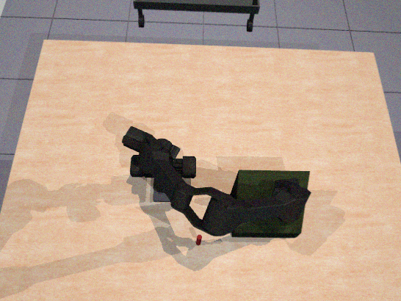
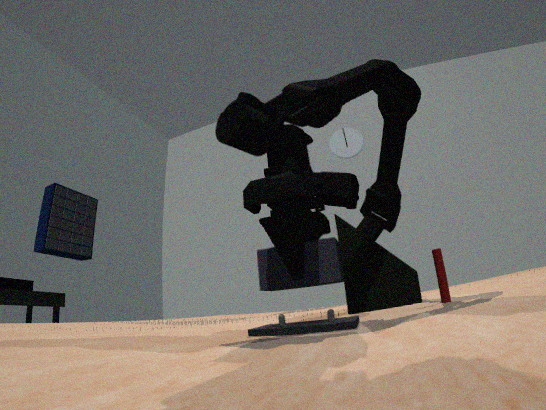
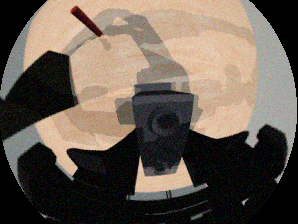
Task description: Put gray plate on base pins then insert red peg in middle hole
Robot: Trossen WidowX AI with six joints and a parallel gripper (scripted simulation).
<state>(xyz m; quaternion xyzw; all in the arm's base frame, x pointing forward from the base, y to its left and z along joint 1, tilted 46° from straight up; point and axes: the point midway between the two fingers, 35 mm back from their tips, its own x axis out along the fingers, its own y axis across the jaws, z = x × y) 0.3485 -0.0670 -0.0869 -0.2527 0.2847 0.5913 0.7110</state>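
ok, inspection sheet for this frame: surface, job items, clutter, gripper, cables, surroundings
Surface: light wood table, crossed by arm shadows.
Gray plate: held in the air above the base, not yet on the pins.
Base: flat on the table, both pins bare.
Red peg: upright on the table, apart from the arm's green mount, untouched.
Clutter: nothing seen.
Gripper: shut on the gray plate, pointing down.
Cables: nothing seen.
Surroundings: tiled floor, dark bench beyond the table, blue wall cabinet, wall clock.
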